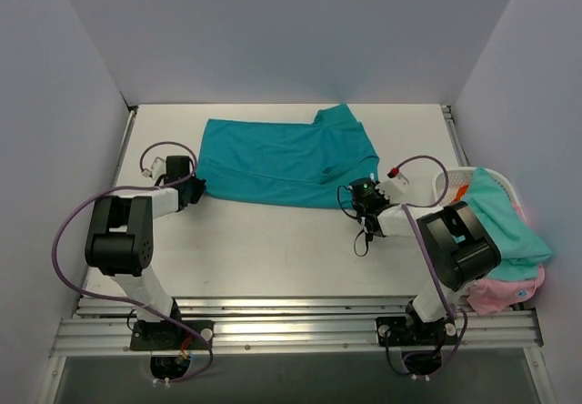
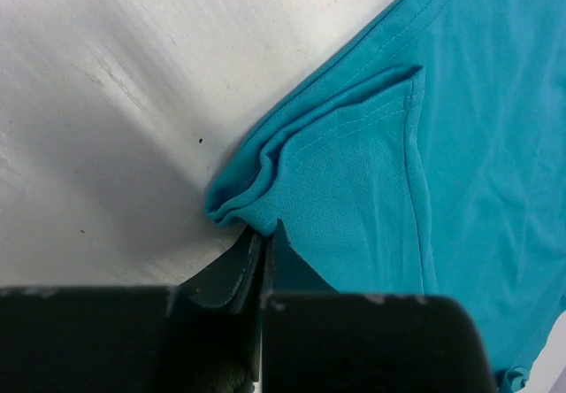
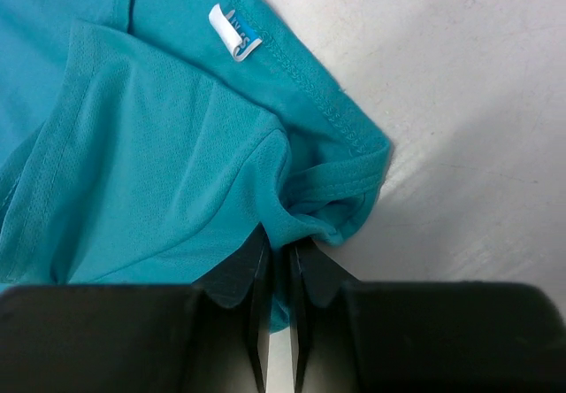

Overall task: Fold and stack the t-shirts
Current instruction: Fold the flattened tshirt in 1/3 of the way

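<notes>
Top external | teal t-shirt [image 1: 282, 163]: near corners pinched inside left gripper [image 2: 265, 244], right gripper [image 3: 279, 250]

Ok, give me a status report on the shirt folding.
Left gripper shut on teal t-shirt, left end. Right gripper shut on its right end. Cloth flat on table, not lifted. Nothing in the way; basket off right.

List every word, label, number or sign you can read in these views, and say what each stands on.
Tag, white, sewn at the teal shirt's neck seam: has print, but it is too small and curled to read.
Nothing else in any view carries legible text.
</notes>
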